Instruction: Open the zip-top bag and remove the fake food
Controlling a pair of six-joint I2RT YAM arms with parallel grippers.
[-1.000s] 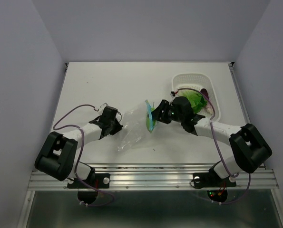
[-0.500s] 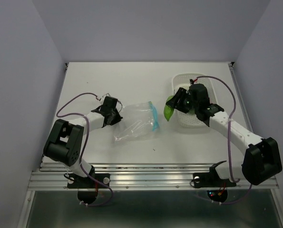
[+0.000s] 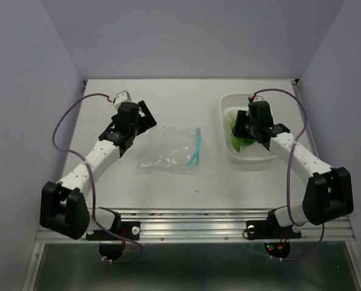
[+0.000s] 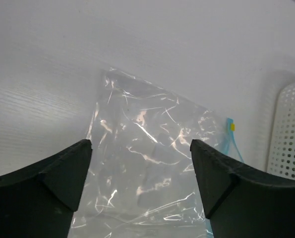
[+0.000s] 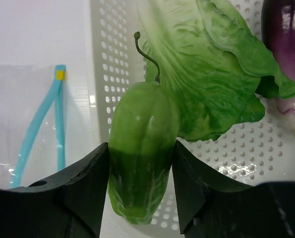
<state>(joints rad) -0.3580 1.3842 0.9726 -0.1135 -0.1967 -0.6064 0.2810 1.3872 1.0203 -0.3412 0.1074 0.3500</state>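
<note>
While the zip-top bag [image 3: 171, 148] is lying flat on the table [image 3: 168, 100] in front of the wide-open left gripper [image 4: 140, 148], the right gripper [image 5: 140, 161] is pinching a green toy pepper [image 5: 143, 124] over the white basket [image 5: 100, 59], beside the leafy piece [image 5: 206, 74].

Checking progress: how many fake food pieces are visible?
3: green pepper in the right gripper over the basket; lettuce leaf and purple eggplant in it. Others may hide beneath.

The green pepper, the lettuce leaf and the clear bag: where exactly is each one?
green pepper [image 5: 142, 148]: right wrist view, middle of its body.
lettuce leaf [image 5: 206, 84]: right wrist view, centre of the leaf.
zip-top bag [image 3: 168, 150]: top external view, middle of the clear plastic.
</note>
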